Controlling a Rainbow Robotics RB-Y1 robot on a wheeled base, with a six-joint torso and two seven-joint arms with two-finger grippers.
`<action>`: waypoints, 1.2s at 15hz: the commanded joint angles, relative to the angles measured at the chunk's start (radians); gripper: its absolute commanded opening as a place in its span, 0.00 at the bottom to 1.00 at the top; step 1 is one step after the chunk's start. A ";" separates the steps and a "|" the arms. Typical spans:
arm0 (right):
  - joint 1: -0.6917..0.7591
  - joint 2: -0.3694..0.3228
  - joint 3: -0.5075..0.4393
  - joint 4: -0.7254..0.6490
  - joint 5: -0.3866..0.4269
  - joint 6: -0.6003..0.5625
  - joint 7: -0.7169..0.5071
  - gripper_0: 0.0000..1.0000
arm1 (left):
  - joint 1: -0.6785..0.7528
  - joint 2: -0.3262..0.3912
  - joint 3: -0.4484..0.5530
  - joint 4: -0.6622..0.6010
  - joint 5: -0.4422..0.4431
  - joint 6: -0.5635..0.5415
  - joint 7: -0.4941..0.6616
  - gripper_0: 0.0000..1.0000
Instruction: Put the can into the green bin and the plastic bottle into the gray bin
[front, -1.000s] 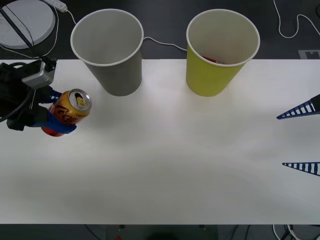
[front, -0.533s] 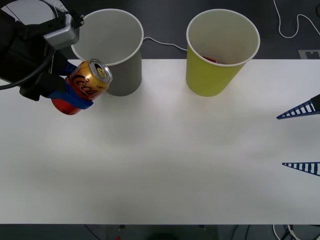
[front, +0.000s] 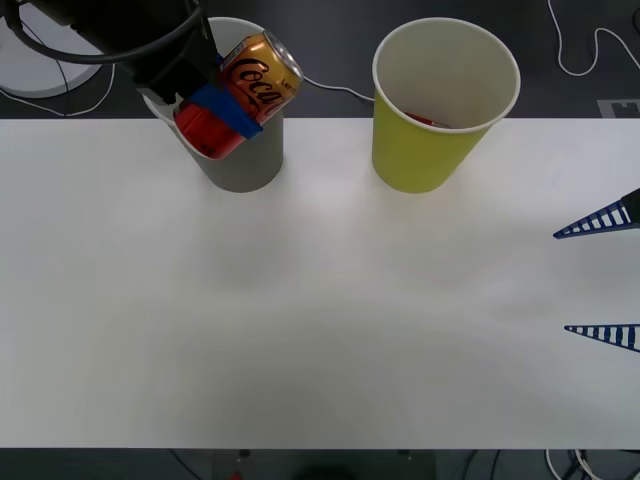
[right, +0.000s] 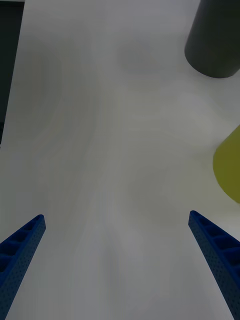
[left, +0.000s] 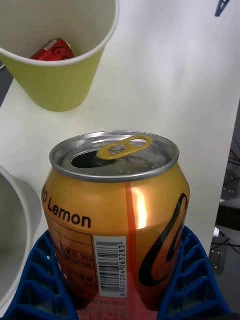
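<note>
The left gripper (front: 222, 108) is clamped on the can (front: 243, 90), its blue fingers (front: 228, 107) pressed against the can's sides low on the body; in the front view the can is lifted off the table (front: 320, 300) and tilted, its gold-silver top pointing toward the robot's right and away from the gripper, and it overlaps the mouth and front rim of the gray bin (front: 240, 160) at the table's far left. In the left wrist view the can (left: 117, 210) sits between the two ribbed fingers (left: 37, 280), orange face and barcode toward the camera, pull tab raised over the open hole; the gray bin's white rim (left: 22, 210) lies just beside it, and the green bin (left: 57, 60) stands farther off with a red can (left: 54, 50) lying inside. In the front view the green bin (front: 440, 120) stands to the right of the gray one, well apart from the held can; the right gripper (front: 600, 277) waits spread wide over the table's right edge, holding nothing; the right wrist view shows its fingers (right: 20, 250) far apart above bare table (right: 115, 150).
</note>
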 joint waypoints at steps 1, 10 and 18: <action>0.000 0.000 0.000 0.000 0.000 0.000 0.000 1.00 | -0.161 -0.074 -0.143 0.114 0.002 0.039 0.040 0.00; 0.000 0.000 0.000 0.000 0.000 0.000 0.000 1.00 | -0.472 -0.470 -0.409 0.631 0.019 0.186 0.083 0.00; 0.000 0.000 0.000 0.000 0.000 0.000 0.000 1.00 | -0.573 -0.810 -0.571 1.055 0.051 0.366 0.084 0.00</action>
